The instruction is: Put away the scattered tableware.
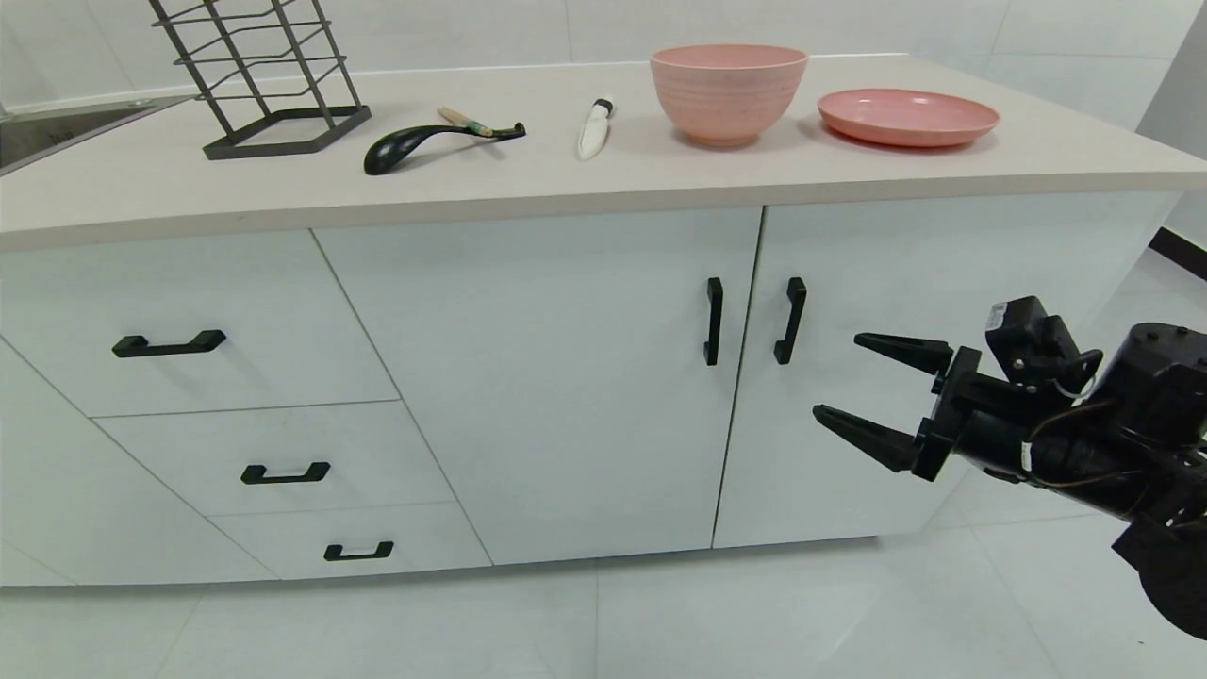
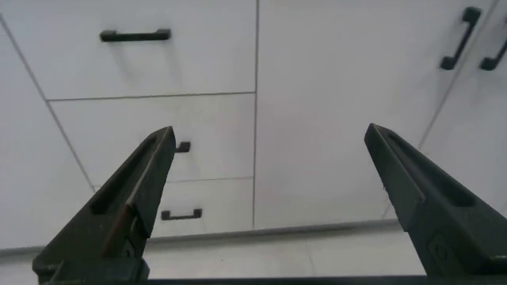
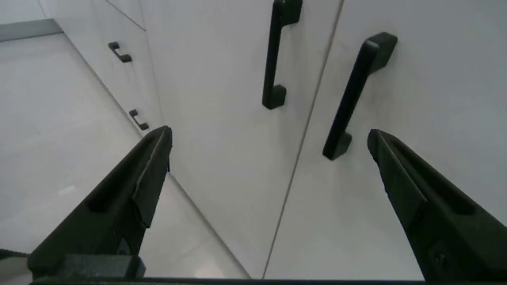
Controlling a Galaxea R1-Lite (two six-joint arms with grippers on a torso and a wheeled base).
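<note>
Nearby, right gripper (image 1: 836, 374) low before cabinet, jaws spread wide, nothing held, tips facing paired door handles (image 1: 790, 321). Left gripper (image 2: 269, 131) also wide open and empty, facing drawer fronts (image 2: 150, 119). Farther up, on countertop (image 1: 141, 189): black spoon (image 1: 401, 148) touching wooden utensil (image 1: 462, 120), white knife (image 1: 594, 130), pink bowl (image 1: 728, 91), pink plate (image 1: 907, 115), all lying loose. Wire rack (image 1: 273, 75) at far left. Judgement: task barely begun. No piece stowed, doors and drawers shut. Every piece left to move, storage likely to be opened first.
</note>
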